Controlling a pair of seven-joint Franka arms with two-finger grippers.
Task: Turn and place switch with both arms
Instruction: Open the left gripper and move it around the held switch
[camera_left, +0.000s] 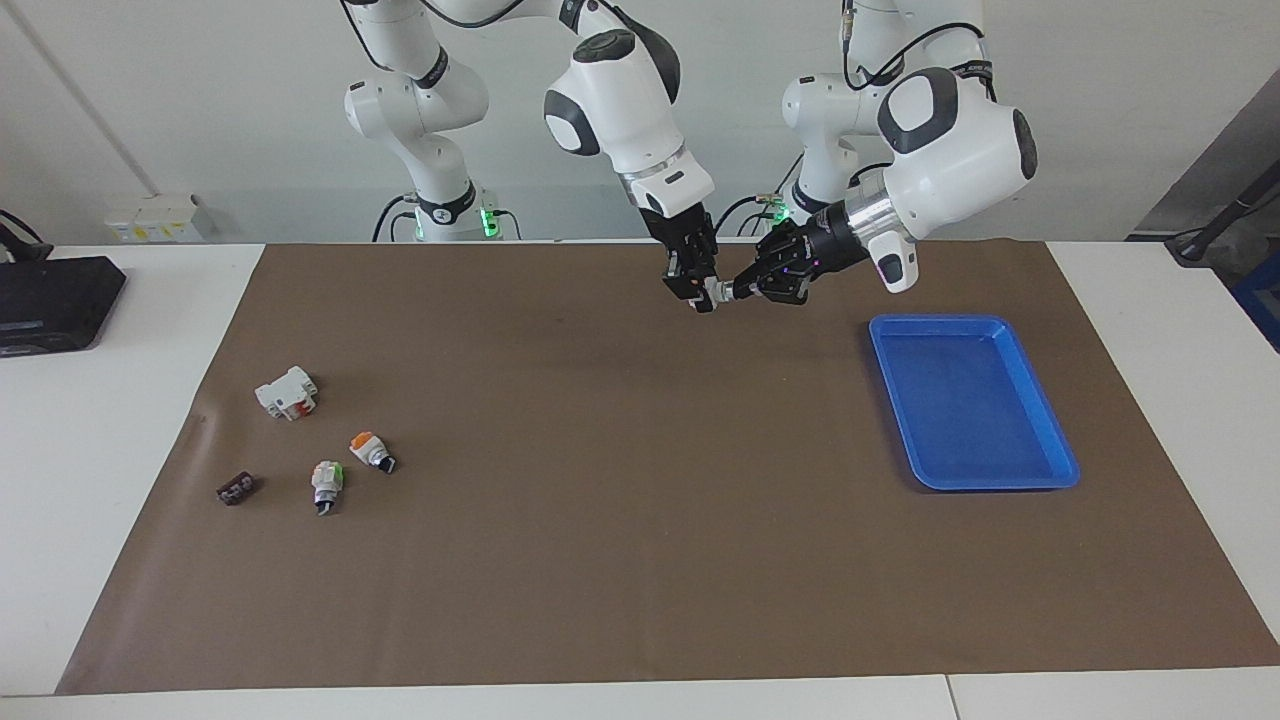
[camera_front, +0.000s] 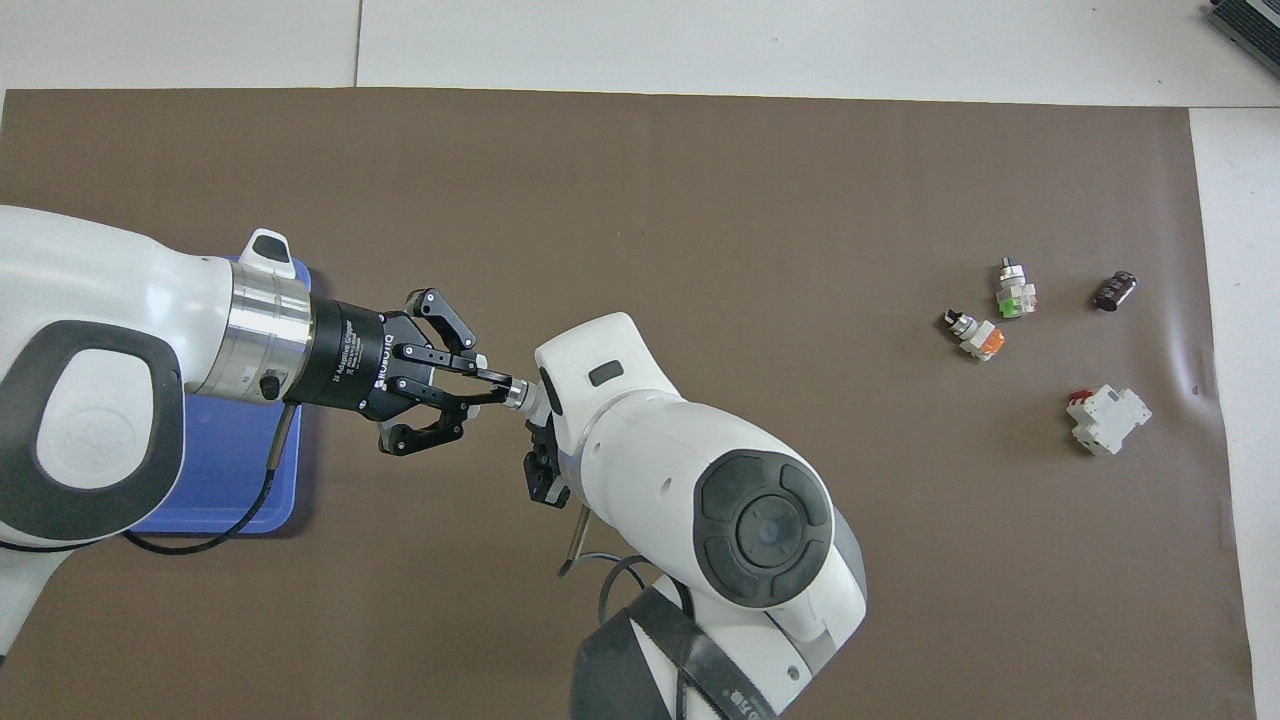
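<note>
Aloft over the brown mat (camera_left: 640, 560) near the robots' edge of the table (camera_left: 100, 420), the left end effector (camera_left: 738, 290) and the right end effector (camera_left: 703, 297) meet tip to tip, both clamped on the switch (camera_left: 716, 292), each from its own end. Toward the left arm's end lies a blue tray (camera_left: 1040, 470). Toward the right arm's end, well apart, lie an orange-capped switch (camera_left: 371, 450), a green-capped switch (camera_left: 326, 484), a white block with a red part (camera_left: 286, 392) and a small dark piece (camera_left: 235, 489).
</note>
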